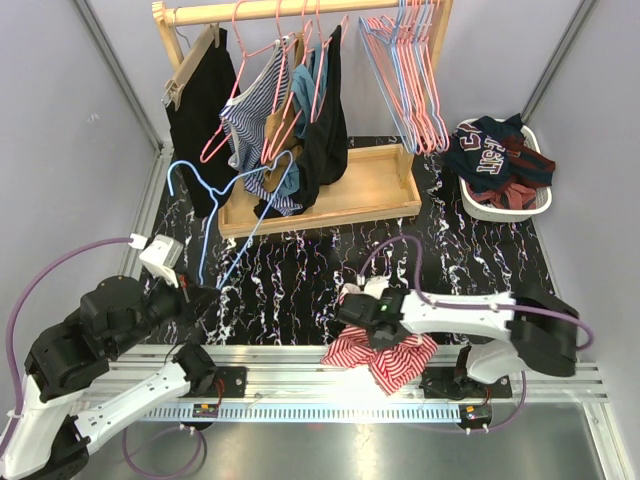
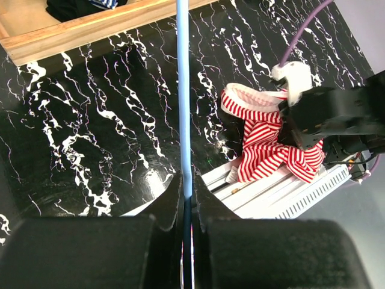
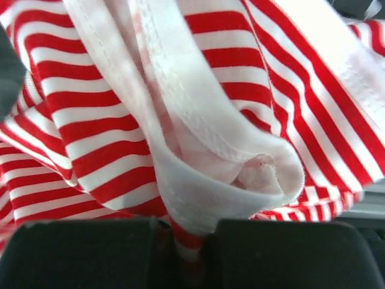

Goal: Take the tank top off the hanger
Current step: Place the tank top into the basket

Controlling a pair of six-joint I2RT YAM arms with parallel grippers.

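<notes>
The red-and-white striped tank top (image 1: 392, 358) lies crumpled at the table's near edge, off the hanger. My right gripper (image 1: 372, 322) is shut on a fold of it; in the right wrist view the white-hemmed tank top (image 3: 180, 120) fills the frame and runs down between the jaws of the right gripper (image 3: 189, 241). The light blue wire hanger (image 1: 213, 205) stands bare, left of centre. My left gripper (image 1: 200, 292) is shut on its lower wire. In the left wrist view the hanger (image 2: 183, 90) passes straight through the closed left gripper (image 2: 187, 192), with the tank top (image 2: 264, 150) to the right.
A wooden clothes rack (image 1: 330, 200) at the back carries hung garments (image 1: 290, 110) and several empty wire hangers (image 1: 410, 70). A white basket (image 1: 505, 205) of clothes sits at the back right. An aluminium rail (image 1: 300, 385) runs along the near edge.
</notes>
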